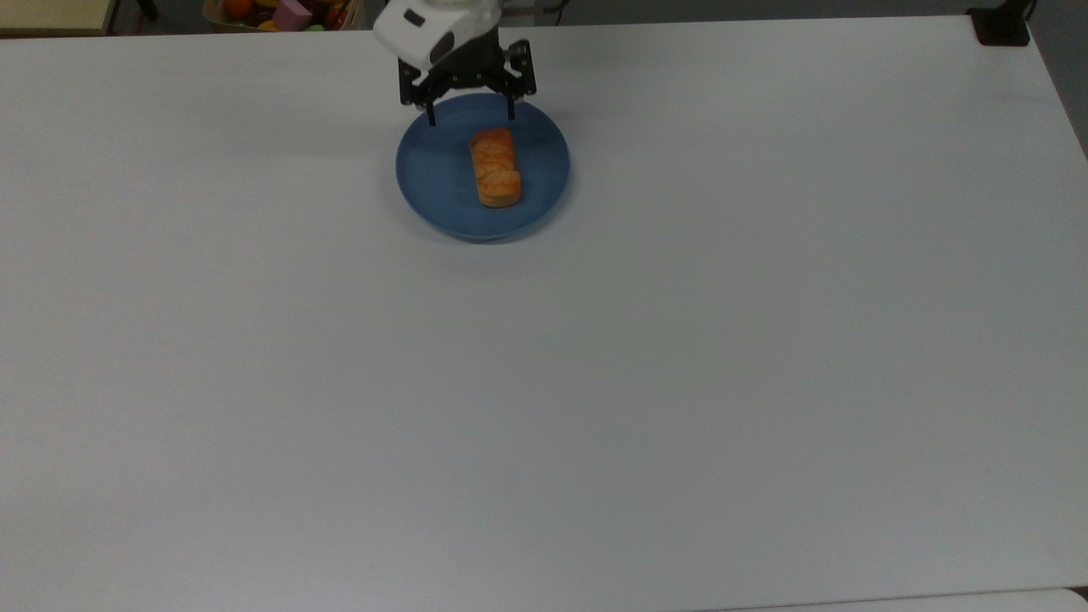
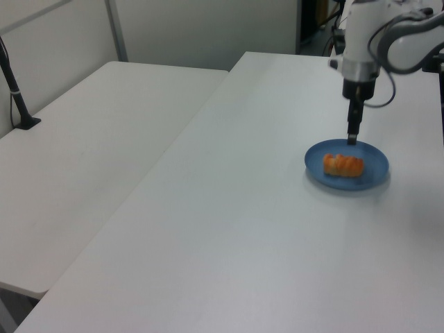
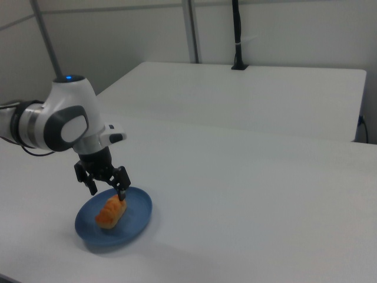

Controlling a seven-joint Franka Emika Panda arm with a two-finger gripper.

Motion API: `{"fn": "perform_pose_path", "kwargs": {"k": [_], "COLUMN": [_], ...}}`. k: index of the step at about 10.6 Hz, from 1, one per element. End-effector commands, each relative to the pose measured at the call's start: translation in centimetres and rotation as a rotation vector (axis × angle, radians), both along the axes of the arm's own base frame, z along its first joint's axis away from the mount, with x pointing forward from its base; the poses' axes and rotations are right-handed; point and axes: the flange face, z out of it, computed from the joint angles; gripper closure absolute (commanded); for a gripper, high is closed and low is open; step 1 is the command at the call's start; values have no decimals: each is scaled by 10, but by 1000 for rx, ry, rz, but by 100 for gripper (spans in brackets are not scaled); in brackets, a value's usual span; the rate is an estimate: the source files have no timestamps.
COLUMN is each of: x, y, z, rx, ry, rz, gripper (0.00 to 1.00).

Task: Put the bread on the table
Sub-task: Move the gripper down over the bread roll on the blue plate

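Golden-orange bread (image 1: 495, 167) lies on the blue plate (image 1: 433, 174) — nothing moved yet. The pincer (image 1: 470, 114) hangs spread wide, empty, over the plate's far rim; grasping, lifting, setting onto the white bench (image 1: 680, 340) remain.

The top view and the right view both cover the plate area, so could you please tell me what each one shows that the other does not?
Only the top view shows a bin of colourful objects beyond the table's far edge and a black mount at its corner. Of the two, only the right view shows a second white table with a black pole on it. Both show the open end effector over the blue plate's rim, the bread lying on the plate, and the table.
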Motion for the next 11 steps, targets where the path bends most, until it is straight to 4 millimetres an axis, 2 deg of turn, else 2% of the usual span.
{"fn": "perform_pose_path", "kwargs": {"k": [1, 9, 10, 11], "x": [9, 15, 16, 16], "y": [19, 23, 23, 24], "z": [-20, -71, -75, -77], "rx": [3, -46, -46, -47], "ry": [-35, 9, 8, 9], "rz": [-120, -86, -79, -76], "gripper": [0, 0, 2, 10]}}
